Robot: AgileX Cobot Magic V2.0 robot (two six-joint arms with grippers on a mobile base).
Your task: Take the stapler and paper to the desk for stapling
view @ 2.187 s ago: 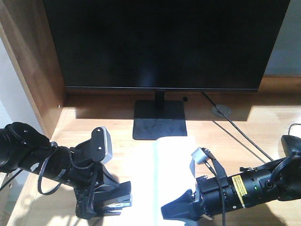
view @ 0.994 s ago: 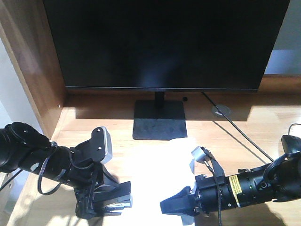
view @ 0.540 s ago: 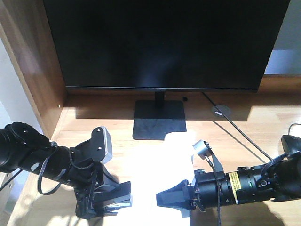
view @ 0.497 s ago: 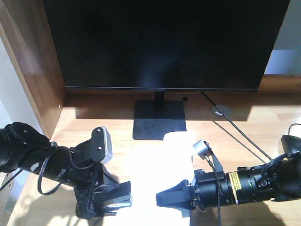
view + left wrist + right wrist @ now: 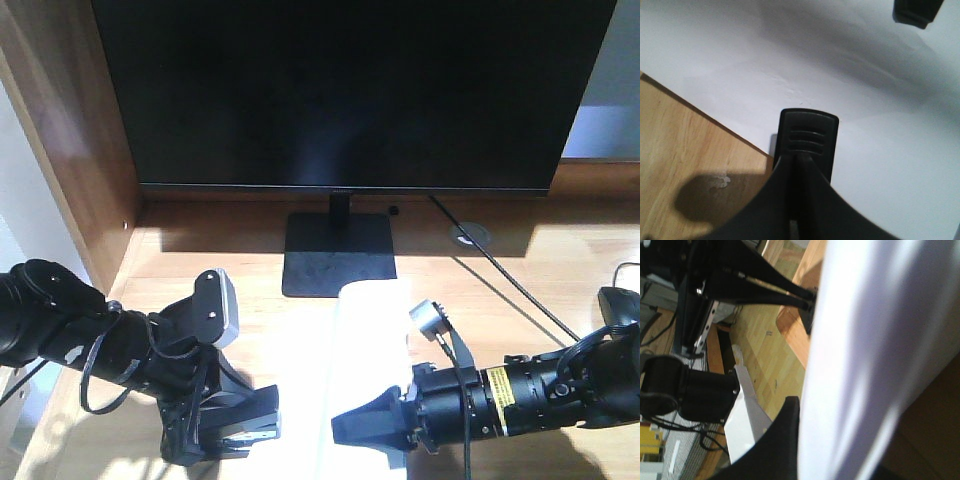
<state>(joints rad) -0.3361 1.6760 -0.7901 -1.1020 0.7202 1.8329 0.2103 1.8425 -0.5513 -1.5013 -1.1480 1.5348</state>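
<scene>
The white paper [image 5: 345, 340] lies curled on the light wood desk [image 5: 180, 260] in front of the monitor stand. My right gripper [image 5: 345, 432] is shut on the paper's right edge. In the right wrist view the paper [image 5: 875, 340] fills the frame beside one black finger [image 5: 782, 440]; the other finger is hidden behind the sheet. My left gripper [image 5: 245, 425] is shut on the black stapler [image 5: 243, 436] at the paper's left edge. From the left wrist the stapler's ribbed end [image 5: 808, 132] sticks out past the jaws over the paper [image 5: 865, 75].
A large black monitor [image 5: 340, 90] on a square stand [image 5: 338, 255] fills the back. The brown side panel [image 5: 70, 140] walls the left. A cable [image 5: 500, 270] runs past a grommet [image 5: 469, 235], and a loop of black cable shows at the right edge.
My right gripper has shifted slightly left with the paper, and the sheet's far edge has curled and narrowed. The left arm with the stapler has stayed put.
</scene>
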